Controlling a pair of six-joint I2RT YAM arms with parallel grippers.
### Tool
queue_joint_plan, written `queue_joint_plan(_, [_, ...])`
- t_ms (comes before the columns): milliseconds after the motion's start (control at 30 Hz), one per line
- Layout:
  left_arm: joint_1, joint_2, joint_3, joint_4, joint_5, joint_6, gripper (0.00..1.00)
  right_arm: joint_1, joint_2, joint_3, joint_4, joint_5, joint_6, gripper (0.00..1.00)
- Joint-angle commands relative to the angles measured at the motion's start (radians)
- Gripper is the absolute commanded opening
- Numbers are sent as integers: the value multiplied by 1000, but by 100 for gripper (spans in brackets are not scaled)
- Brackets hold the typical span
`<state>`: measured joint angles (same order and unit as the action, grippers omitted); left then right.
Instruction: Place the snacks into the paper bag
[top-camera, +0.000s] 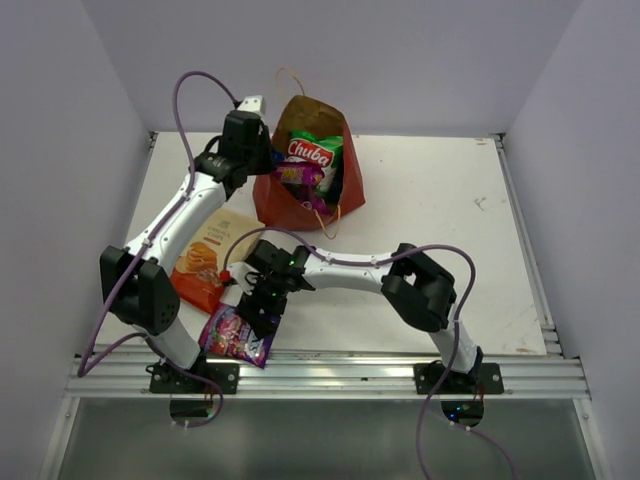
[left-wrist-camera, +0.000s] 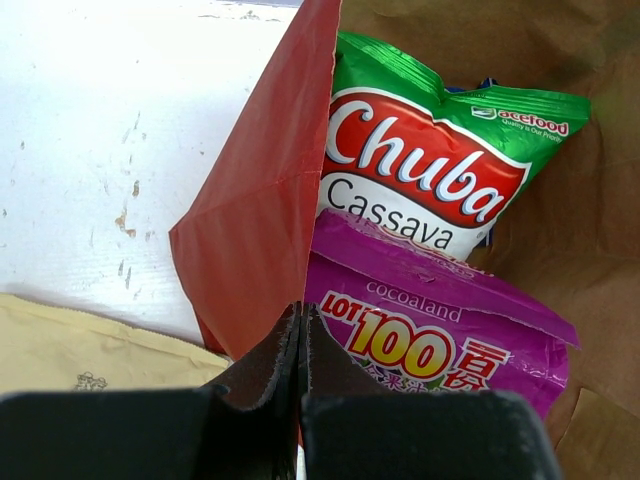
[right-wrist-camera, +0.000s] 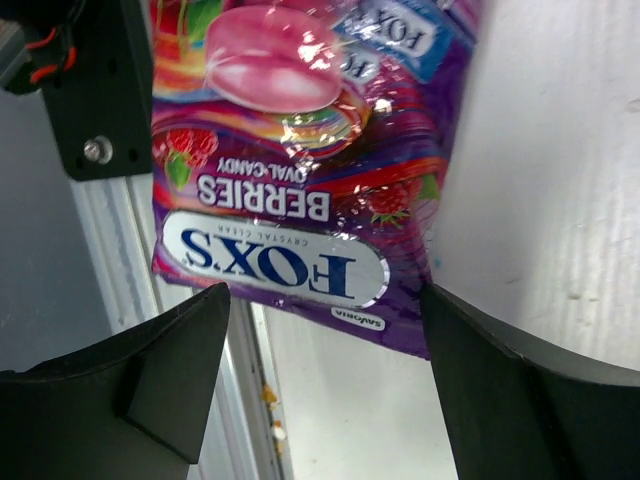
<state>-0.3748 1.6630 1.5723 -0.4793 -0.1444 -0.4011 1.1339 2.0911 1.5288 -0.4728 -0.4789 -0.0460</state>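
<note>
The reddish-brown paper bag stands open at the back of the table. Inside it are the green-white Chuba packet and a purple candy pack. A blue edge peeks out behind the Chuba packet. My left gripper is shut on the bag's left wall. The beige-orange chips packet lies flat by the left arm. A second purple candy pack lies at the table's near edge. My right gripper hovers over its end, open, with a finger on either side and apart from it.
The purple pack partly overhangs the metal rail along the near edge, next to the left arm's base. The bag's string handles hang loose at its front and back. White table stretches right of the bag.
</note>
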Motion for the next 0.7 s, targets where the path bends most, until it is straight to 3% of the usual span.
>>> queue_joint_plan(0, [-1,-60,-6,27,-17,16,0,4,12,51,51,61,6,80])
queue_joint_plan(400, [-1,-69,-26,39,-14,28,0,61,23,-32,131,180,5,79])
queue_joint_plan(500, [5,-69,-29,39,-9,30,0,79,40,-59,138,192,12,74])
queue_joint_plan(533, [8,-69,-29,41,-7,30,0,82,44,-71,141,195,24,70])
queue_joint_plan(567, [14,-69,-29,45,-4,33,0,83,55,-75,138,201,29,44])
queue_joint_plan(633, [20,-69,-29,48,3,33,0,84,60,-81,122,209,37,28])
queue_joint_plan(667, [23,-69,-29,51,8,33,0,84,55,-84,119,223,35,13])
